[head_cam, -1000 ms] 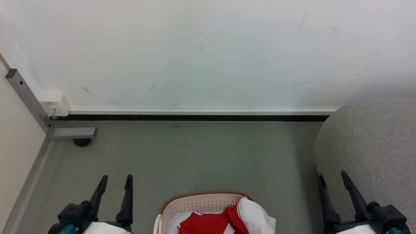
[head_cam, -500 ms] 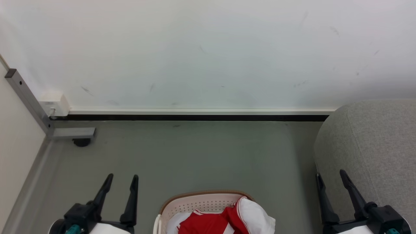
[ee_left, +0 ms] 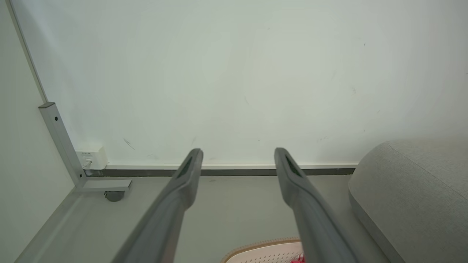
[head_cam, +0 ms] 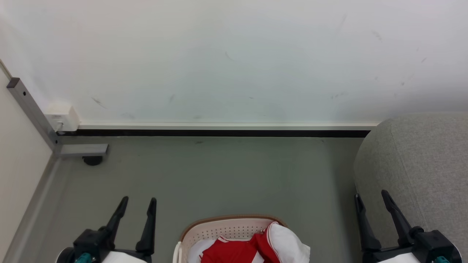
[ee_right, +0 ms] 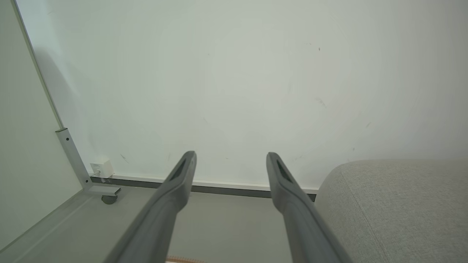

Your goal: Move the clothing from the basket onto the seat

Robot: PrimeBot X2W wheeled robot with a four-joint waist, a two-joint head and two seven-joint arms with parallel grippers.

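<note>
Red clothing (head_cam: 234,252) with white sleeves lies bunched in the cream basket (head_cam: 219,227), whose brown rim shows at the bottom middle of the head view. The basket's rim (ee_left: 263,248) also peeks in at the bottom of the left wrist view. The light grey seat (head_cam: 420,164) stands at the right, by the wall. My left gripper (head_cam: 139,200) is open and empty, left of the basket above the floor. At the seat's near edge my right gripper (head_cam: 371,195) is open and empty too. In the wrist views the left gripper (ee_left: 237,153) and right gripper (ee_right: 230,157) point toward the wall.
A white wall (head_cam: 234,62) with a dark baseboard closes the far side. A grey metal frame leg with a castor (head_cam: 91,160) and a white socket box (head_cam: 62,115) sit at the far left. Grey floor (head_cam: 219,175) lies between basket and wall.
My left gripper has shifted a little to the right, toward the basket. The right gripper has barely moved.
</note>
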